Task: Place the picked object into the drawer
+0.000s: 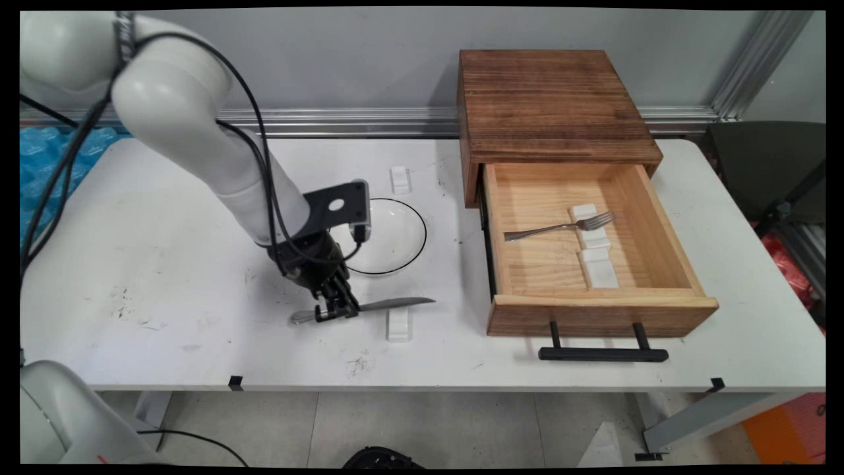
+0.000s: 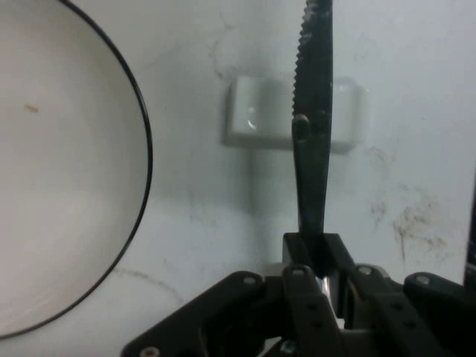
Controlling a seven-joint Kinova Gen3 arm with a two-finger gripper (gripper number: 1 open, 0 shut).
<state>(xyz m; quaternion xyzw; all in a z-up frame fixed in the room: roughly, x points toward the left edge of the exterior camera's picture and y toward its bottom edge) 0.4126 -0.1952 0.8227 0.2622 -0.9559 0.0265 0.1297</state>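
Main view: the gripper [image 1: 336, 310] is raised a little above the white table [image 1: 165, 264], its jaws clamped on a table knife [image 1: 395, 304] near where handle meets blade. The knife lies roughly level, its rounded handle end pointing to the picture's left and its blade pointing right, passing just above a small white rest [image 1: 399, 325] on the table. Just behind the gripper sits a clear round plate with a dark rim [image 1: 395, 231]; a second small white rest [image 1: 399, 179] lies beyond the plate. To the right stands a wooden box [image 1: 554, 105] with its drawer [image 1: 593, 310] pulled out, a black bar handle [image 1: 603, 354] at its front. In the drawer a fork [image 1: 560, 228] lies across the farther of two white rests [image 1: 597, 247], tines to the right

Hand view: the jaws are closed on the knife [image 2: 316, 149], whose serrated blade runs up and away over the white rest [image 2: 256, 119]; the plate [image 2: 67, 171] fills the left side
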